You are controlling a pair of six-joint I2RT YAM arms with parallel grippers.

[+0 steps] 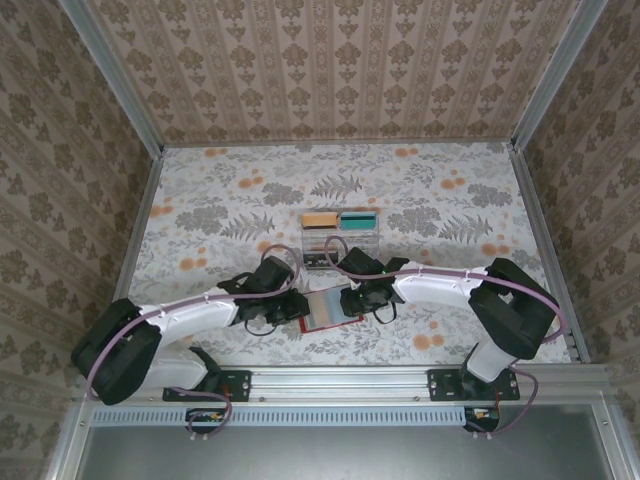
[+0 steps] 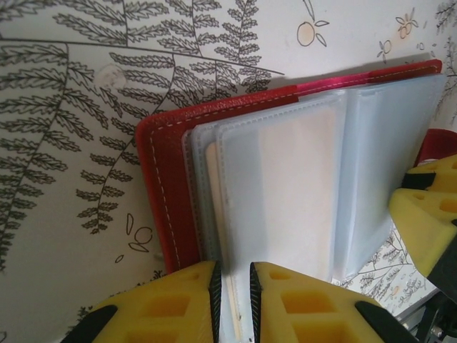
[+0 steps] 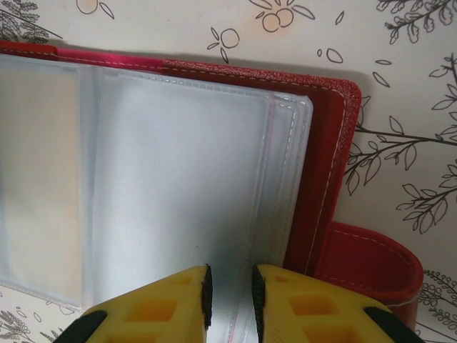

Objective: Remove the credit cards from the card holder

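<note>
The red card holder lies open on the table near the front edge, its clear sleeves facing up. My left gripper is at its left side and my right gripper at its right side. In the left wrist view the red cover frames the sleeves, and a cream card sits in one. Its edge runs into the narrow gap of my left gripper. In the right wrist view my right gripper stands narrowly apart over the sleeves' outer edge, beside the card holder's cover and closing tab. Whether either gripper pinches anything is unclear.
A clear compartment tray with an orange piece and a teal piece stands just behind the card holder. Metal rails border the flowered table. One yellow finger of the right gripper shows at the right of the left wrist view.
</note>
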